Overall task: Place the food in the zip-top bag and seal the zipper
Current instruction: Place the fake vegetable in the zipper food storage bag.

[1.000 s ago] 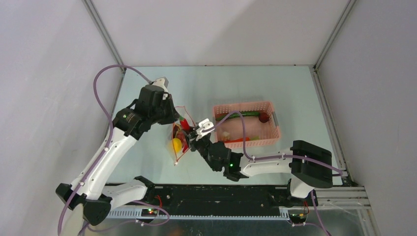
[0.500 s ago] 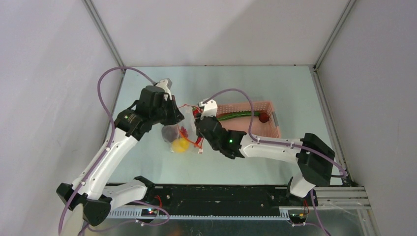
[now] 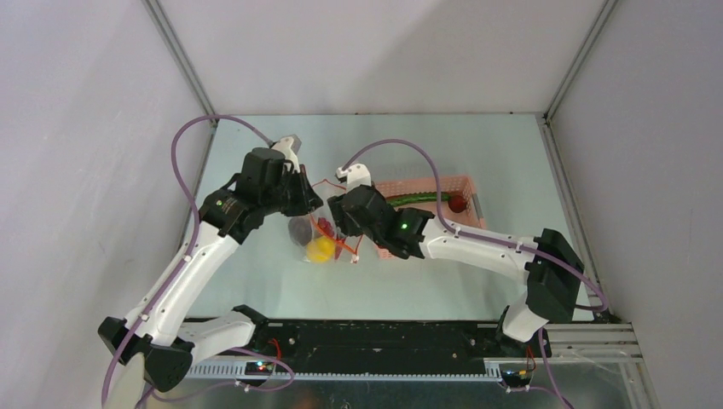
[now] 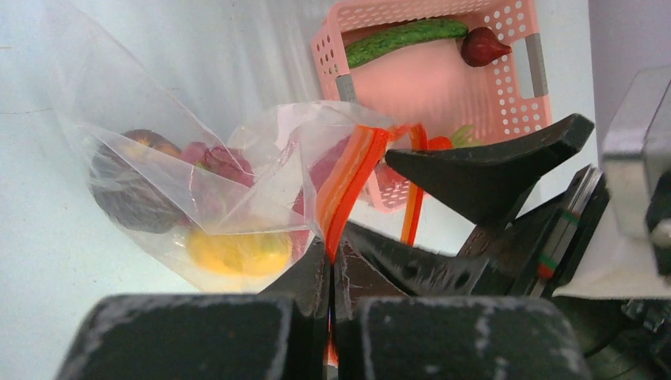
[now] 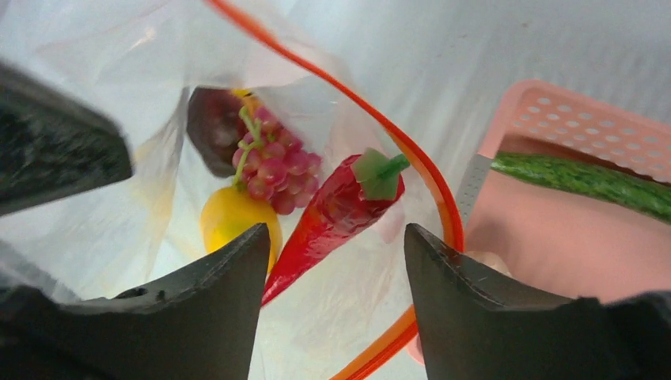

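Now we are seeing the right gripper [image 5: 336,237] standing with its jaws apart right over the bag mouth and nothing between its fingers. A second ago it was narrower and sitting lower, at the bag's near side. The red chili [image 5: 332,210] is lying inside the zip-top bag [image 4: 158,150], against the grape bunch [image 5: 273,170] and beside the lemon [image 5: 229,222] and the dark round fruit [image 5: 210,127]. We are reading that as a drop just done. The left gripper [image 4: 331,265] is staying clamped on the zipper [image 4: 348,174], holding the mouth up and open. The bag is sitting between the two arms, just left of the pink basket [image 4: 514,119]. The green pod [image 4: 403,36] and a small red piece [image 4: 483,47] are lying in the basket, so loading is not finished and sealing is coming later.
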